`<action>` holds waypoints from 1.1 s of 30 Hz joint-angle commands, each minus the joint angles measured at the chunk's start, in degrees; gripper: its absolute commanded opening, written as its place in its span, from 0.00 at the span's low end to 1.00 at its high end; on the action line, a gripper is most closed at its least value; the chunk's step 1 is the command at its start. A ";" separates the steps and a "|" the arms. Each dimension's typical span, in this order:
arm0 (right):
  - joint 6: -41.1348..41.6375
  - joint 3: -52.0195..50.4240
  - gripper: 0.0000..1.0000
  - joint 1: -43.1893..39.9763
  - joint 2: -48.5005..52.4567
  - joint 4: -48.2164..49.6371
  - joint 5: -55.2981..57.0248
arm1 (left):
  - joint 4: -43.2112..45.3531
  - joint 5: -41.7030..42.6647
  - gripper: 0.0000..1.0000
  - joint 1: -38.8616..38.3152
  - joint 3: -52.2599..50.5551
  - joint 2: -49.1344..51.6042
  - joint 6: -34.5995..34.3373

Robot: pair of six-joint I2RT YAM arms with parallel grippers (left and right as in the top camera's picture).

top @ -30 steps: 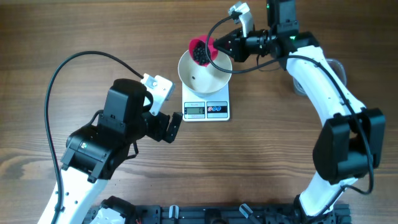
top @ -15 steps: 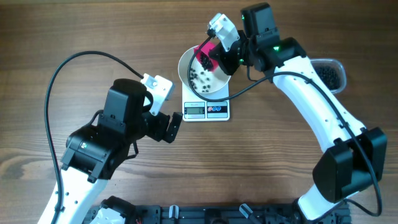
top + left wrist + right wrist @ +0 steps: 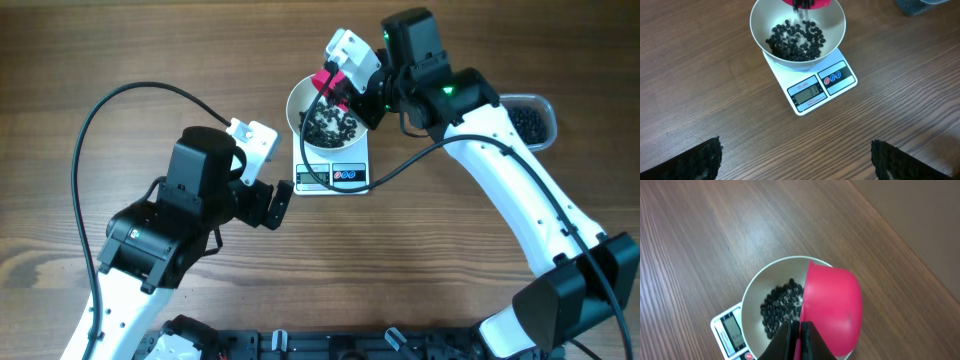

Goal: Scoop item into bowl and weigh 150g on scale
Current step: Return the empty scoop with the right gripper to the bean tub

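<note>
One bowl sits on the one scale, holding beans. The right gripper pinches the pink scoop, tipped over the bowl and hiding its far rim. More beans fill a tub behind the right arm. The left gripper hangs spread and empty beside the scale. Only the left wrist view shows the display's digits.

White bowl, black pellets, pink scoop, white scale, brown wood-grain table.
</note>
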 commanded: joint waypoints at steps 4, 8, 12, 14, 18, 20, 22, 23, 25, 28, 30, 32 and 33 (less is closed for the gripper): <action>-1.20 0.66 0.04 0.98 -1.16 1.49 3.17 | 0.17 0.87 1.00 0.26 0.79 -0.22 0.48; 2.45 0.66 0.04 0.92 -1.16 2.14 5.79 | 0.17 0.87 1.00 0.26 0.79 -0.22 0.48; -0.98 0.66 0.04 1.03 -1.16 0.44 3.96 | 0.17 0.87 1.00 0.26 0.79 -0.22 0.48; 4.79 0.66 0.04 1.01 -1.20 2.08 5.55 | 0.17 0.87 1.00 0.26 0.79 -0.22 0.46; 10.64 1.22 0.04 -0.63 -5.31 1.97 -1.11 | 0.17 0.85 1.00 0.26 0.79 -0.22 0.46; 10.32 1.22 0.04 -5.38 -9.53 1.66 -5.20 | 0.17 0.87 1.00 0.26 0.79 -0.22 0.48; 10.01 1.22 0.04 -11.74 -12.24 -0.85 -9.22 | 0.17 0.87 1.00 0.26 0.79 -0.22 0.48; 9.79 1.22 0.04 -14.49 -12.68 -2.54 -10.73 | 0.17 0.87 1.00 0.26 0.79 -0.22 0.48; 8.46 1.22 0.04 -19.96 -12.66 -6.82 -12.66 | 0.17 0.87 1.00 0.26 0.79 -0.22 0.48; 8.66 1.22 0.04 -25.31 -12.66 -8.90 -11.56 | 0.17 0.85 1.00 0.26 0.79 -0.22 0.48; 9.53 1.22 0.04 -27.15 -12.68 -9.86 -5.27 | 0.17 0.85 1.00 0.26 0.79 -0.22 0.48; 13.33 1.22 0.04 -27.28 -12.68 -10.99 3.76 | 0.17 0.85 1.00 0.26 0.79 -0.22 0.48; 13.68 1.22 0.04 -27.28 -12.68 -12.00 8.02 | 0.17 0.87 1.00 0.26 0.79 -0.22 0.46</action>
